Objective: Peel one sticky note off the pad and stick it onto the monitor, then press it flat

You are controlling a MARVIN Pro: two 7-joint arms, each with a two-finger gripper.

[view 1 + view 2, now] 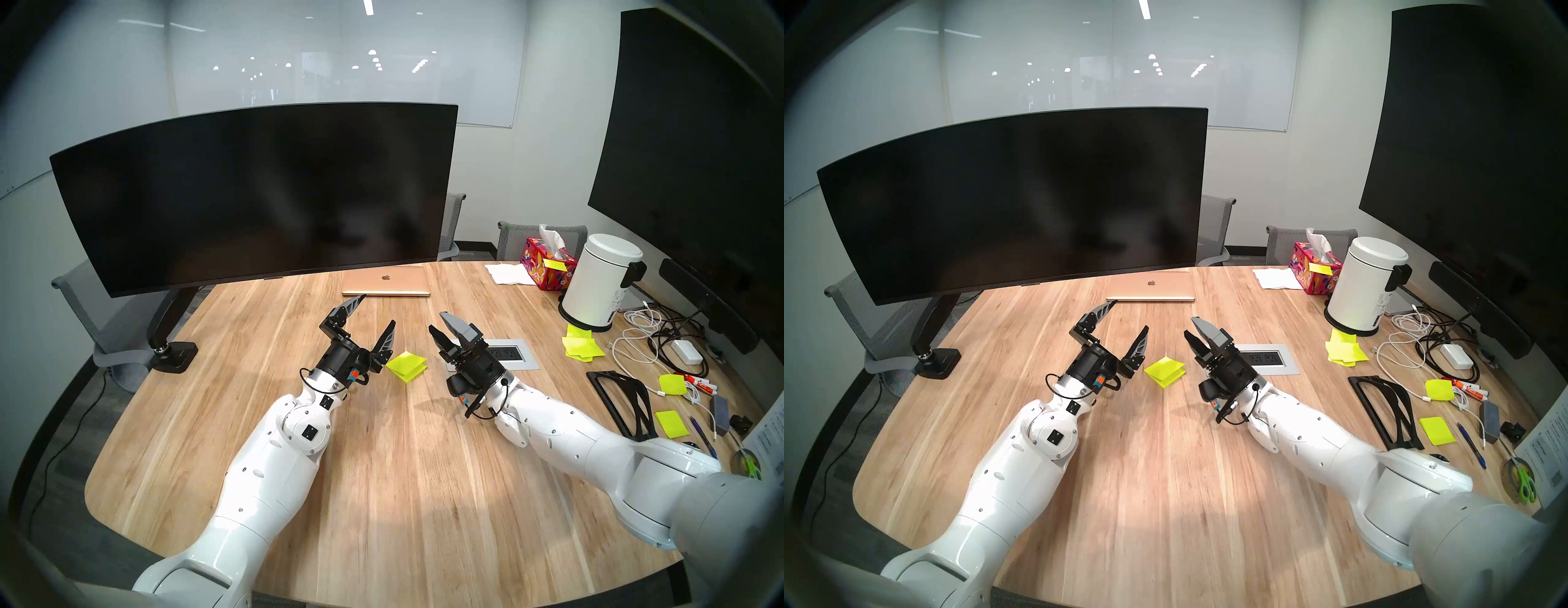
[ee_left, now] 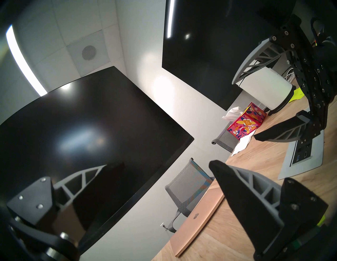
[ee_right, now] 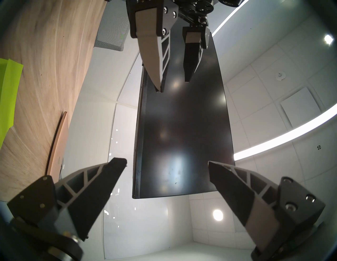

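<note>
The pad [image 1: 406,366] [image 1: 1165,370], a neon yellow-green stack with offset layers, lies on the wooden table between my two grippers. Its edge shows at the left of the right wrist view [image 3: 9,87]. My left gripper [image 1: 377,310] [image 2: 158,164] is open and empty, just left of the pad and above the table. My right gripper [image 1: 437,321] [image 3: 165,161] is open and empty, just right of the pad. The monitor [image 1: 254,191] [image 1: 1013,199] [image 3: 182,127], wide, curved and black, stands behind on its arm mount. No single sticky note is in either gripper.
A closed gold laptop [image 1: 386,282] lies under the monitor. A table power outlet [image 1: 507,352] sits by the right wrist. At the right are a tissue box [image 1: 547,263], a white bin [image 1: 602,282], loose yellow sheets [image 1: 581,346], cables [image 1: 653,339] and a large flat screen [image 1: 687,127].
</note>
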